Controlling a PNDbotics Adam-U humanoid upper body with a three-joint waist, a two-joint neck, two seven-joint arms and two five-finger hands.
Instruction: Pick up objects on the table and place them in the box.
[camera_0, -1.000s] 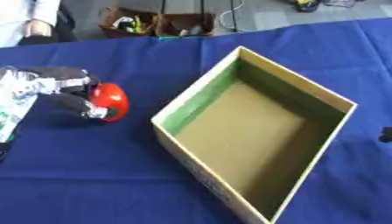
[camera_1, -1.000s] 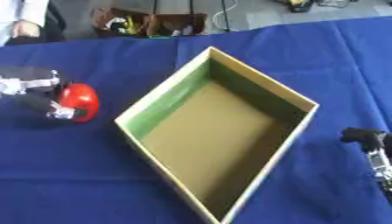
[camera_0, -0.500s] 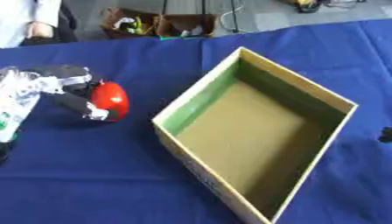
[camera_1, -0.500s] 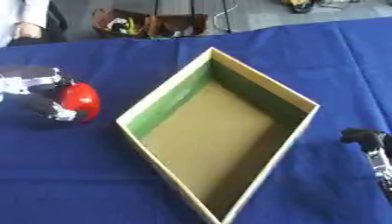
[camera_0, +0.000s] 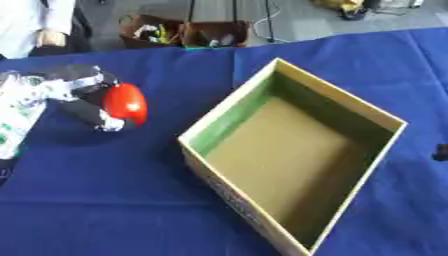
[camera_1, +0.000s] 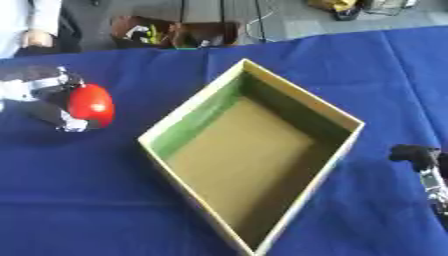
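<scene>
Red, rounded, glossy object (camera_0: 125, 103) sits in the curled fingers of the left hand (camera_0: 83, 95), at the left over the blue tablecloth (camera_0: 105, 200), well apart from the open cardboard box with green inner walls (camera_0: 232, 117). The right hand (camera_1: 422, 159) shows at the right edge; whether it is open cannot be told.

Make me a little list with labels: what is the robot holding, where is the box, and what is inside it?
held thing: red round object, in the left robot hand, fingers curled round it
held thing's place: left of the box, not in it yet
box: open cardboard box with green inner walls, on the blue tablecloth
inside the box: nothing visible
right robot hand: near the right edge, holding nothing; fingers unclear
</scene>
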